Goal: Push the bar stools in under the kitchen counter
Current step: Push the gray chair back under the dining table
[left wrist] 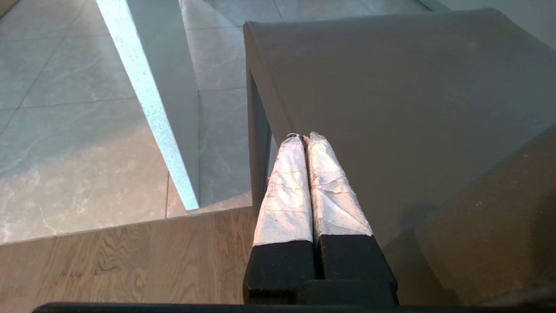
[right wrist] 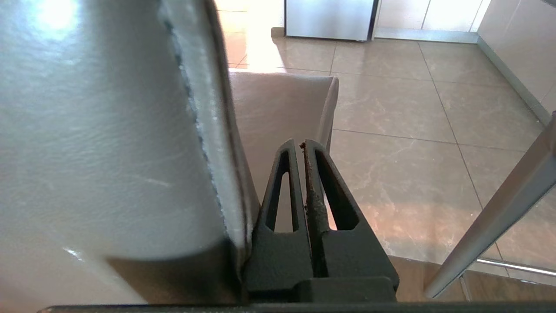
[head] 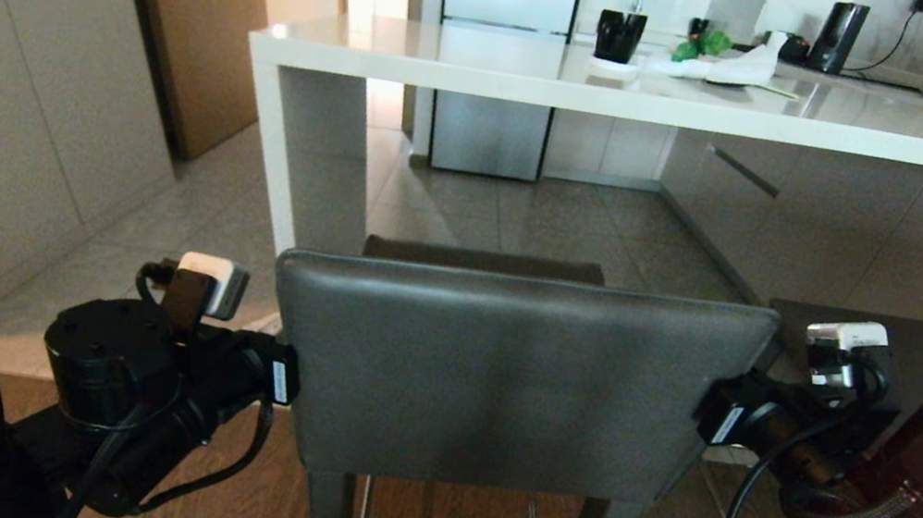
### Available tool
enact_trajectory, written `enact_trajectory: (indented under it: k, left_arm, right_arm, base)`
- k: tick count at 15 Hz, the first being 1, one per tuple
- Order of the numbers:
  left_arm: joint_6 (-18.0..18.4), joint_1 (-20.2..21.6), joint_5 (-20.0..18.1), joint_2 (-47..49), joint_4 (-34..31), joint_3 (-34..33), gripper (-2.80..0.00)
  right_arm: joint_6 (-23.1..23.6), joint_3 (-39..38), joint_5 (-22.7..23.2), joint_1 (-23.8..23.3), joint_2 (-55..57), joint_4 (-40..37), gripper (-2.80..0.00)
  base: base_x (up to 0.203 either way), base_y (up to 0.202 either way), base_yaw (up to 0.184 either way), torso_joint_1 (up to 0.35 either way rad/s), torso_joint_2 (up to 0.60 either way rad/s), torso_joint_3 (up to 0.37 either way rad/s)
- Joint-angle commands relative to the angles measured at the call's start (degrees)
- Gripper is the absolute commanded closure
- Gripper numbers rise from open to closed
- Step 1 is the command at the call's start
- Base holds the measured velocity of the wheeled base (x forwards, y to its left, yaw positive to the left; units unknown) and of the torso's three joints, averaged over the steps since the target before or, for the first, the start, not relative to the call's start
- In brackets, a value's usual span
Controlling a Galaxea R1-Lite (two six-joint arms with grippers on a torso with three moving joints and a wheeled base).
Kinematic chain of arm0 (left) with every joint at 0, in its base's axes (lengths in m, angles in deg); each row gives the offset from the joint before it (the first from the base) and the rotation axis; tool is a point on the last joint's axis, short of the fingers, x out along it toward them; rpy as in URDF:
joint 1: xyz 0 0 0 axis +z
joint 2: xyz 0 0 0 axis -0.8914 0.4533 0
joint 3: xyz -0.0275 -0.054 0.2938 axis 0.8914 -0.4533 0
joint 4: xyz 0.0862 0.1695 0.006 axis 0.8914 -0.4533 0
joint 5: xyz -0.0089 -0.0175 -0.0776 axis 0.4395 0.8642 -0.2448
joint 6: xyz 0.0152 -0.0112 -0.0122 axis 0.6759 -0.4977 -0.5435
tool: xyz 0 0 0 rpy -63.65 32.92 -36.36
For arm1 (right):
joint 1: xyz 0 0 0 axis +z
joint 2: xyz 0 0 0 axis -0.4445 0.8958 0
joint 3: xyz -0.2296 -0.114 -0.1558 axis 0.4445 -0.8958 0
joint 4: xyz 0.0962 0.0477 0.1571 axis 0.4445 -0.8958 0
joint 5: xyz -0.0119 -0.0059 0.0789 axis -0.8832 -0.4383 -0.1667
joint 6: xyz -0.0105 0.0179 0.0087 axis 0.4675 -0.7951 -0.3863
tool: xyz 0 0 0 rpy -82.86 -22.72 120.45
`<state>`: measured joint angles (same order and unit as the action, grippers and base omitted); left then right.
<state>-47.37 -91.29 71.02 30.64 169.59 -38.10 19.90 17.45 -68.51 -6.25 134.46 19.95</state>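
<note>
- Containers — on the kitchen counter [head: 475, 64], at about 1 o'clock in the head view, a black cup [head: 619, 36] stands on a small white dish [head: 614, 67]; what it holds cannot be told. Just right of it lie a white crumpled item [head: 737, 67] and something green [head: 700, 44]; further right, near 2 o'clock, stands a black kettle [head: 836, 37].
- The left gripper [left wrist: 304, 136] sits at 8 o'clock in the head view, against the left edge of the backrest of the near bar stool [head: 511, 380]. Its two white-wrapped fingers [left wrist: 286, 191] are pressed together, holding nothing, and lie alongside the backrest, tips pointing toward the counter.
- The near bar stool stands at centre, around 6 o'clock, backrest toward the robot, its seat front just reaching the counter's edge beside the white side panel [head: 317, 169] — not tucked beneath.
- The right gripper [right wrist: 301, 143] is at 4 o'clock in the head view, tight against the backrest's right edge. Its black fingers [right wrist: 317, 204] are closed on each other, gripping nothing, pointing forward past the seat [right wrist: 282, 104].
- The second bar stool [head: 905, 352] shows at 3 to 4 o'clock, right of the right gripper, its dark seat near the counter; a metal bar [right wrist: 499, 213] of it crosses the right wrist view.
</note>
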Motion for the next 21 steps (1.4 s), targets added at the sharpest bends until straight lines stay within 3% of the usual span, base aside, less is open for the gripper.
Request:
enact_trajectory:
  k: [1,8,13,17,21]
  left_arm:
    - [-0.06,0.03,-0.06,0.25,0.69,0.38,0.0]
    - [-0.06,0.18,0.68,5.47,0.69,4.5,0.0]
    - [-0.06,0.21,0.62,3.7,0.69,4.07,0.0]
    - [-0.15,-0.06,0.7,4.2,0.69,4.05,0.0]
    - [-0.06,0.03,0.7,4.94,0.69,5.05,0.0]
  right_arm:
    - [0.03,0.44,0.25,0.25,0.73,0.4,0.0]
    - [0.82,7.6,-2.44,0.25,6.48,0.4,0.0]
    - [2.0,11.99,-2.68,1.98,7.17,0.4,0.0]
    - [2.84,17.77,-5.45,2.04,9.11,-0.31,0.0]
    - [2.88,15.98,-6.07,-0.24,10.24,-0.57,0.0]
  base:
    - [0.0,0.0,0.0,0.0,0.0,0.0]
    - [0.0,0.0,0.0,0.0,0.0,0.0]
    - [0.0,0.0,0.0,0.0,0.0,0.0]
    - [0.0,0.0,0.0,0.0,0.0,0.0]
    - [0.0,0.0,0.0,0.0,0.0,0.0]
